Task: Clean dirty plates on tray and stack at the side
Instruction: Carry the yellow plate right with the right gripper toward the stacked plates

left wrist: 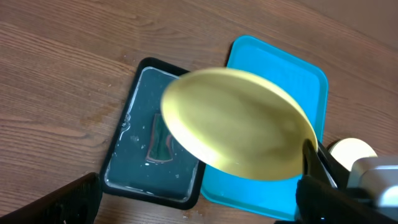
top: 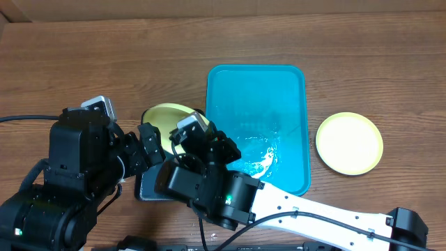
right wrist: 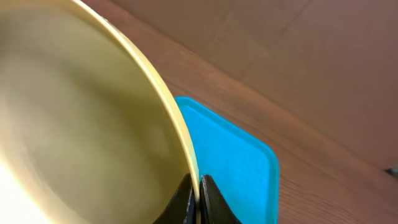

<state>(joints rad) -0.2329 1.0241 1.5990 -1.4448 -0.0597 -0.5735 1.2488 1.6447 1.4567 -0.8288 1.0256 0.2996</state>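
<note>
Just now the right gripper [right wrist: 198, 199] has its two fingers pinched shut on the rim of a yellow-green plate [left wrist: 239, 124], gripping it by the edge and holding it up off the table. From the left wrist camera that plate hangs tilted in the air, its pale upper face facing the lens, partly over the black basin [left wrist: 130, 163] and partly over the near edge of the turquoise tray [top: 258, 90]. From overhead only a crescent of it shows, just left of the tray, with the right arm's wrist covering the rest.

The left gripper [top: 143, 145] sits just beside the plate on its left, with its fingers spread wide and nothing between them; I can't tell whether a fingertip touches the rim.

The tray lies flat in the middle of the wood-grain table [top: 83, 63], and its lower half looks wet, with a streak of white foam or water near the right arm. The basin sits just left of the tray's near corner, mostly hidden under both arms from above; it holds clear liquid with small bubbles and something dark green lying in it, which I can't identify.

A second plate [top: 348, 143], pale yellow-green, rests flat on bare table to the right of the tray, close to it but not touching.
</note>
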